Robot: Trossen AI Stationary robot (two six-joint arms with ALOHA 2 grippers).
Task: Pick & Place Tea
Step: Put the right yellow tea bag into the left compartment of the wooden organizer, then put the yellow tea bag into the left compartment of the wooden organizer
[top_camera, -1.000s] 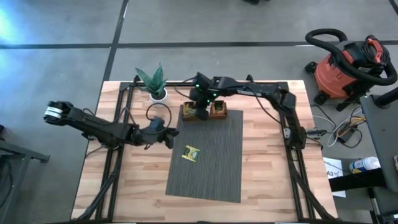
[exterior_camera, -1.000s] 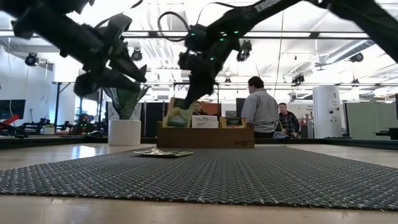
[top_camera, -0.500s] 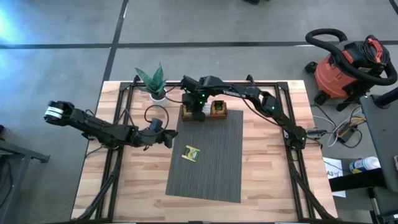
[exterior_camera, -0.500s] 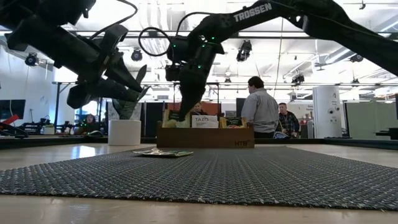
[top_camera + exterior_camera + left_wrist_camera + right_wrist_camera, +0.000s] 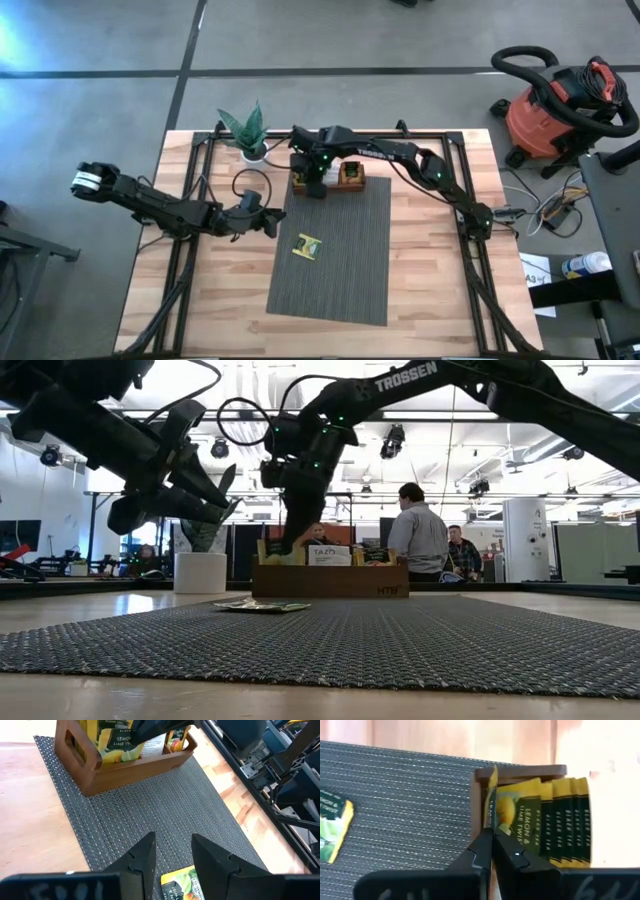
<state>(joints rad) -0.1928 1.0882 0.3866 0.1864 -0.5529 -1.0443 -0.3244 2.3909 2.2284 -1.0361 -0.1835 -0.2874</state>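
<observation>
While the left arm waits over the left part of the table, the right gripper (image 5: 309,186) reaches down into the end compartment of the wooden tray (image 5: 352,184) at the far edge of the grey mat (image 5: 345,270). Its fingers (image 5: 482,851) are closed together on the edge of a yellow lemon sachet (image 5: 492,800), the first of a row of upright yellow sachets (image 5: 560,820) standing in that compartment. Seen from table height, the right gripper (image 5: 290,535) descends onto the tray (image 5: 330,580), in which further sachets stand upright. One yellow-green sachet (image 5: 307,245) lies flat on the mat, well apart from the tray; it also appears in the low view (image 5: 260,605). The left gripper (image 5: 272,222) hovers at the mat's left edge with its fingers (image 5: 142,860) apart and holding nothing; the loose sachet (image 5: 185,884) lies just below them. A potted plant (image 5: 247,133) stands beside the tray. People (image 5: 418,540) sit in the room beyond.
</observation>
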